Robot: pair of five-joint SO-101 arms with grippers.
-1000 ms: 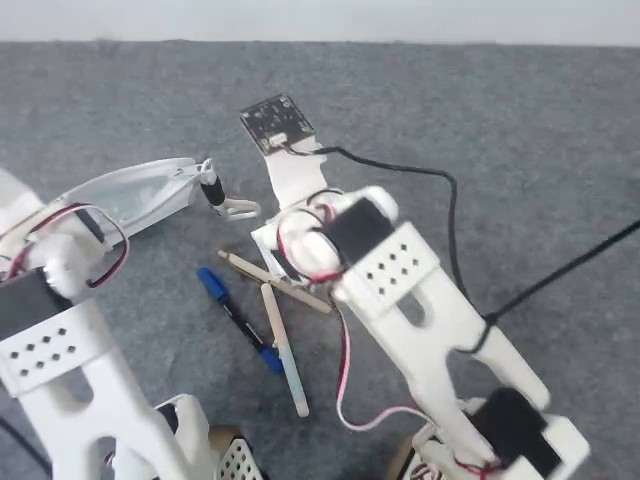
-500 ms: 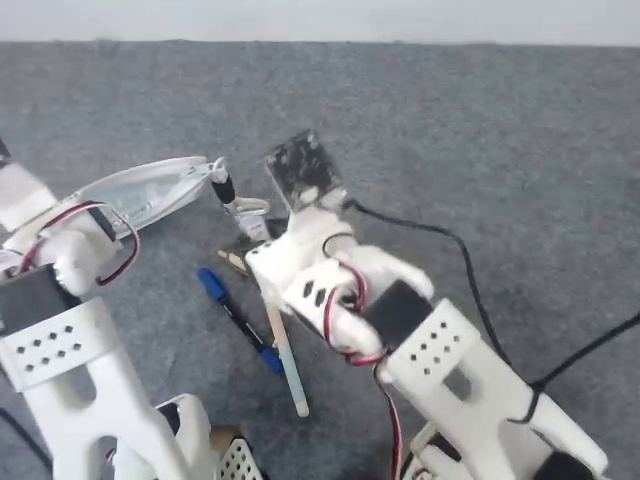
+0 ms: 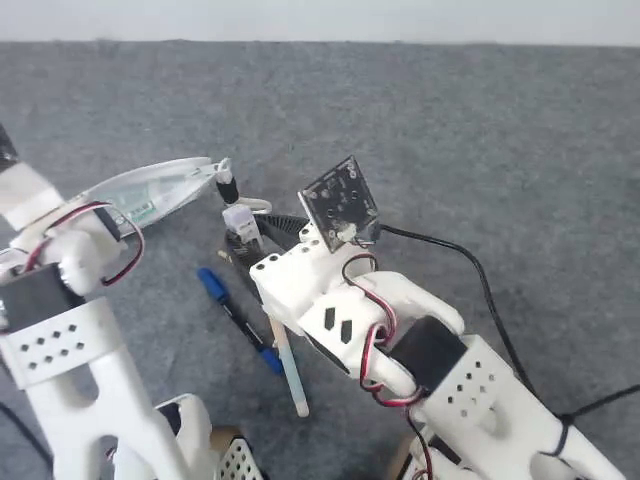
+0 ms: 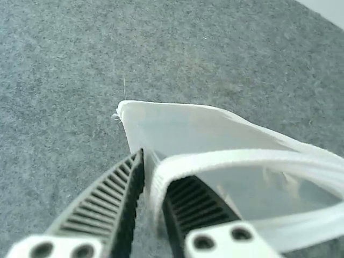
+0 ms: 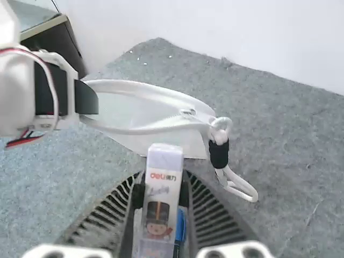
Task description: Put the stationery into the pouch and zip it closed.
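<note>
Right gripper (image 5: 161,189) is clenched on a small white eraser (image 5: 160,185), holding it upright between the jaws. It sits just short of the pouch (image 5: 142,115), close beside the zip pull (image 5: 217,146). Left gripper (image 4: 151,173) is clamped on the pouch's rim and holds the mouth up and gaping.

A second ago my right arm was stooped low over the pens, its wrist pointing away across the mat (image 3: 480,130). Since then it has swung round and lifted. In the overhead view the eraser now shows at the gripper's tip, next to the zip pull, where before I could not see it at all. The pouch has edged a little as well, its zip end slightly nearer the right arm.

I judge the pick is done and I am in the carry, lining up to drop the eraser through the opening. The zip pull hangs right in the approach line, so I would come in over the rim rather than past the strap.

Plenty remains: the blue pen (image 3: 235,318) and a pale pen (image 3: 290,372) lie on the mat by the right arm, and the zip is open.
</note>
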